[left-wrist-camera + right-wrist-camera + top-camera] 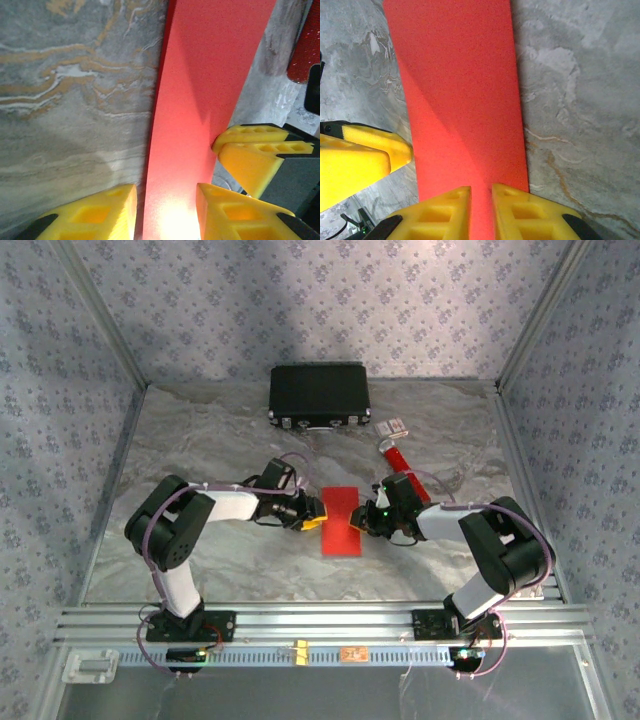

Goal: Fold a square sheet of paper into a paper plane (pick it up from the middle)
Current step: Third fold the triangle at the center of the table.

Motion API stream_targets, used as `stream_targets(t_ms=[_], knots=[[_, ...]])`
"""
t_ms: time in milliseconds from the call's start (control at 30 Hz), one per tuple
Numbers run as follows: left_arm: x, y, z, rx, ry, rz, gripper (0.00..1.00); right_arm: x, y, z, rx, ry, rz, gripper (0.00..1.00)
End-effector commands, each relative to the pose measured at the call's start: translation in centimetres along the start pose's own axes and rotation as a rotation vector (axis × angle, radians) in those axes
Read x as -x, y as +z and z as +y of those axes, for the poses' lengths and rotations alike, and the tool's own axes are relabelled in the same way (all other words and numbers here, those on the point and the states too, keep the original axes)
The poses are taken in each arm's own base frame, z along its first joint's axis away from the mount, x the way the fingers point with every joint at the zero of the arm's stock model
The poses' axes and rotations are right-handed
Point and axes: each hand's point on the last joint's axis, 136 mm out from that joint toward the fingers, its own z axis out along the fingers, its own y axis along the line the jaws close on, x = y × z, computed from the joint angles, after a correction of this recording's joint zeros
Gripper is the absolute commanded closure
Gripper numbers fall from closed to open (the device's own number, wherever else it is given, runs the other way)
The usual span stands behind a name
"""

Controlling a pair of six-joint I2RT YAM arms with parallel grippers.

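The sheet [341, 520], showing as a narrow red strip, is lying mid-counter [230, 560] between the 2 claws. The right claw [365, 523] is over its right edge, fingers nearly together with red paper filling the slit. The left claw [312, 513] is straddling the opposite edge, its 2 fingers standing partly apart with a sliver of gap beside the paper, clamping nothing.
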Motion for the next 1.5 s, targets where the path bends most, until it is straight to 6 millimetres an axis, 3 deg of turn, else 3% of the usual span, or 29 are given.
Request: stream_targets(t_ms=[0, 467, 1167, 1300, 1467], knots=[[-0.9, -0.3, 0.4, 0.064, -0.007, 0.028, 0.64, -0.8, 0.1, -1.7, -0.08, 0.036, 0.021, 0.8], [-2.4, 1.1, -0.1, 0.095, 0.02, 0.108, 0.67, -1.0, 0.3, -2.0, -0.081, 0.039, 0.023, 0.8], [-1.9, 1.1, -1.3, 0.042, 0.037, 0.08, 0.76, -1.2, 0.2, -2.3, -0.084, 0.042, 0.02, 0.79], [-1.8, 1.0, -1.1, 0.049, 0.033, 0.076, 0.8, -1.1, 0.1, -2.3, -0.084, 0.043, 0.017, 0.79], [-1.4, 0.5, -0.9, 0.056, 0.022, 0.049, 0.95, -0.8, 0.1, -1.2, -0.045, 0.014, 0.012, 0.78]])
